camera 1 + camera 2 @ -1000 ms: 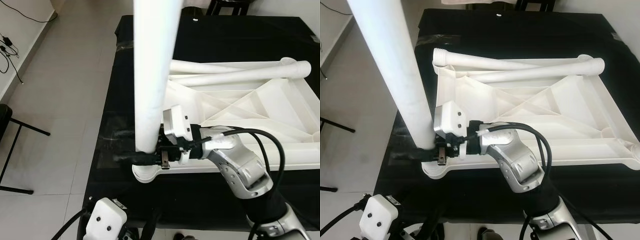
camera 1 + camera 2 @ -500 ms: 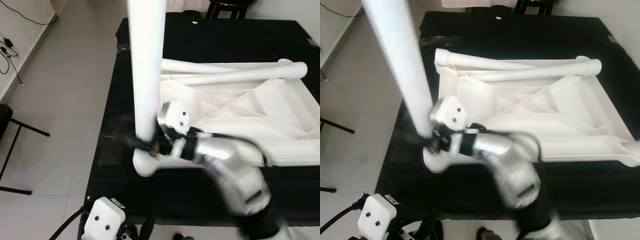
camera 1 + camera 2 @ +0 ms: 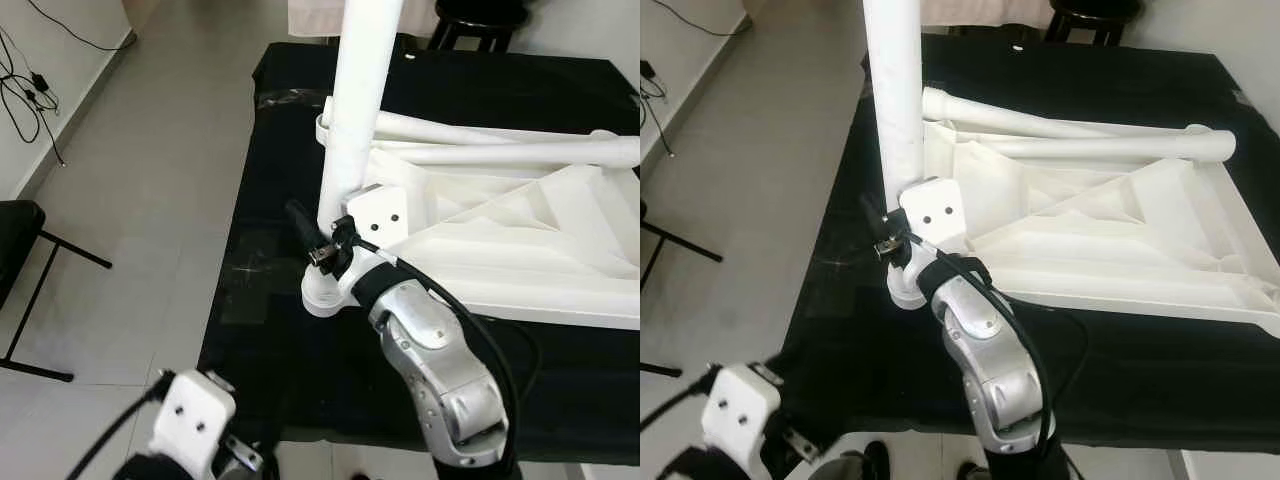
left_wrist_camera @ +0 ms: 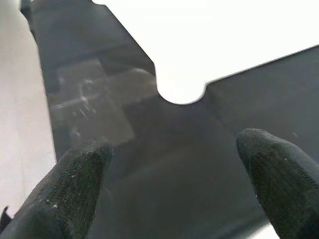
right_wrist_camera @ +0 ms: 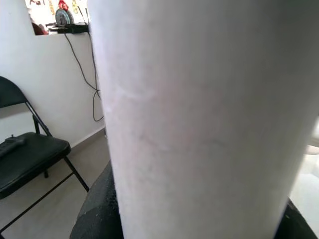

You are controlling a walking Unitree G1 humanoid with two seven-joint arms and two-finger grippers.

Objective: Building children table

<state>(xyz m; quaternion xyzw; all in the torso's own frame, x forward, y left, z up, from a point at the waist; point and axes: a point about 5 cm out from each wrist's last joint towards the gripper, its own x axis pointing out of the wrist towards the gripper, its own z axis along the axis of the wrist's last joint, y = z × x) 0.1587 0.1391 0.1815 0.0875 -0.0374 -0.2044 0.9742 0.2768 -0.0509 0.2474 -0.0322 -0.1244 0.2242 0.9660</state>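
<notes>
So we're mid leg-fitting here: the right tool [image 3: 318, 243] is clamped around the long white plastic tube leg [image 3: 352, 120] near its base, holding it upright in the round corner socket [image 3: 322, 297] of the upside-down white plastic tabletop [image 3: 520, 240]. That corner sits at about 9 o'clock on the black-covered table [image 3: 270, 330]. Two more white legs [image 3: 500, 150] lie across the far edge, around 12. The left tool [image 4: 174, 174] hangs low with fingers apart, over the black cover. Next move probably needs a straight push or twist down to seat it.
</notes>
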